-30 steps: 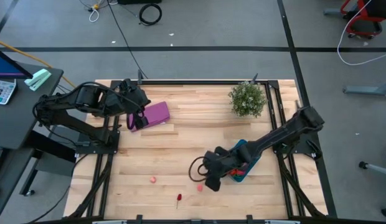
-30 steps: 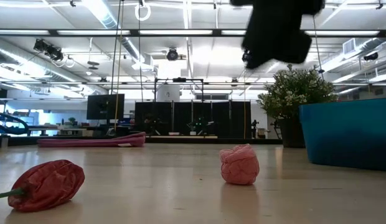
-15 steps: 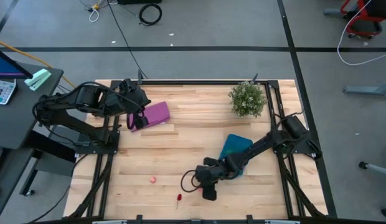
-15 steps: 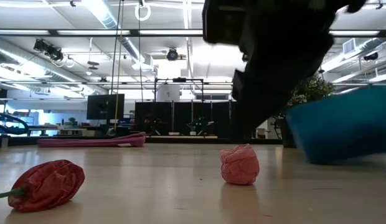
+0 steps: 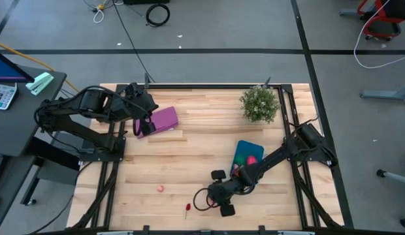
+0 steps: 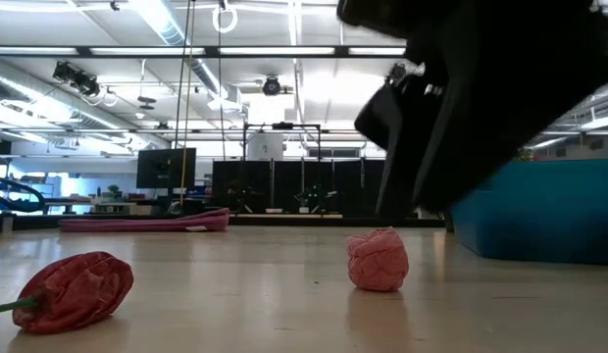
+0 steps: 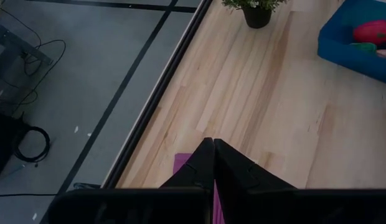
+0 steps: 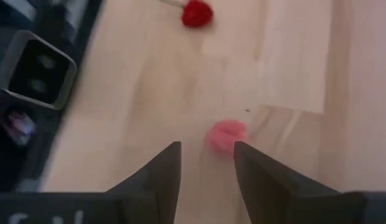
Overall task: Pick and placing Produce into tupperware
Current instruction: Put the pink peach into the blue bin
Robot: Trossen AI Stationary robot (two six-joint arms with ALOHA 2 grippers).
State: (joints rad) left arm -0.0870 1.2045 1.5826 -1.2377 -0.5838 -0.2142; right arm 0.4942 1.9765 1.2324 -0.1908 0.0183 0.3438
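Note:
The teal tupperware (image 5: 247,151) sits right of centre with red produce (image 5: 251,160) and a green piece (image 7: 367,46) inside. One pink piece of produce (image 8: 227,135) lies on the table just ahead of my open right gripper (image 8: 207,158), which hangs low over it (image 5: 212,194) without touching. The low view shows the same piece (image 6: 378,260). A red piece (image 5: 187,207) and another pink one (image 5: 161,188) lie farther left. My left gripper (image 7: 211,155) is shut and waits above the purple flat object (image 5: 163,119) at the far left.
A potted green plant (image 5: 259,103) stands at the far right. The low camera's housing (image 8: 34,68) sits at the near edge, close to the right gripper. Bare wood stretches across the table's middle.
My right gripper has moved a little toward the table's near edge, and has come down close to the pink piece. It has rolled about its own axis on the way. Its fingers stay open.

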